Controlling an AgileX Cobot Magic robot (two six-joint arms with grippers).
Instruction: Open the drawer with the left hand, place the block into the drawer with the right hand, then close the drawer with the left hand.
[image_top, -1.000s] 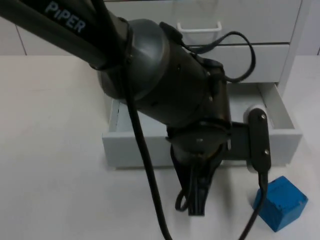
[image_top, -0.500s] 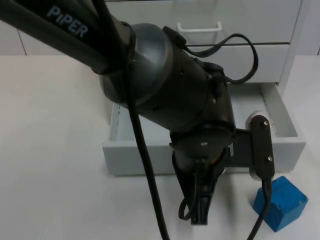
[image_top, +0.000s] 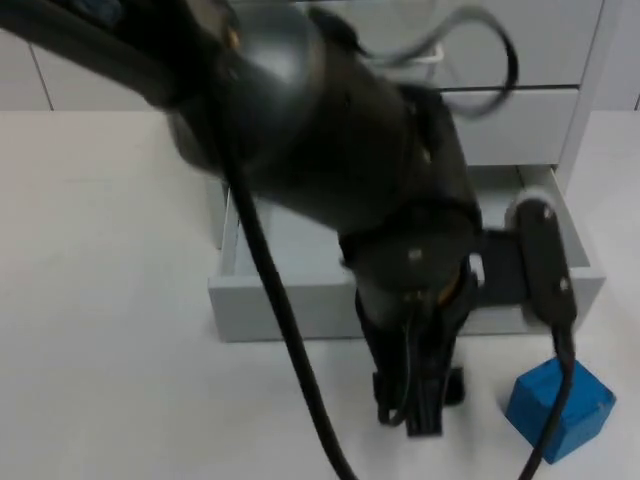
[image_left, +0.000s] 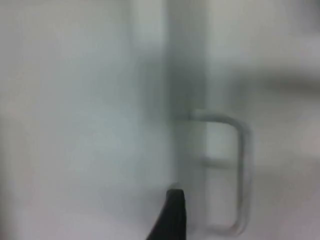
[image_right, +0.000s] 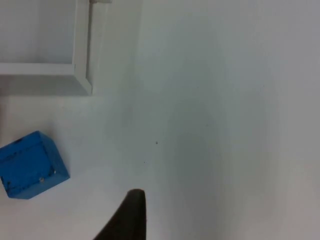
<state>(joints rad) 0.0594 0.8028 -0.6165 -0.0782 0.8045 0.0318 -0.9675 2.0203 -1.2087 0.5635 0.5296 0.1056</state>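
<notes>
The bottom drawer (image_top: 280, 300) of the white cabinet stands pulled out, and what I see of its inside is bare. My left gripper (image_top: 420, 395) hangs just in front of the drawer's front wall, fingers pointing down and spread apart, with nothing between them. The left wrist view, blurred, shows the drawer's wire handle (image_left: 239, 170) beside one black fingertip (image_left: 172, 215), apart from it. A blue block (image_top: 560, 408) lies on the table by the drawer's front right corner. In the right wrist view the block (image_right: 31, 165) lies off to one side of my right gripper's fingertip (image_right: 131, 212), near the drawer's corner (image_right: 81, 75).
The cabinet's upper drawer, shut, has a white handle (image_top: 425, 52) behind the left arm. White table top (image_top: 100, 300) (image_right: 215, 125) stretches to the left of the drawer and, in the right wrist view, wide beside the block.
The left gripper has opened off the drawer handle, and the arm is moving and blurred. The drawer stays pulled out and the blue block has not moved.
</notes>
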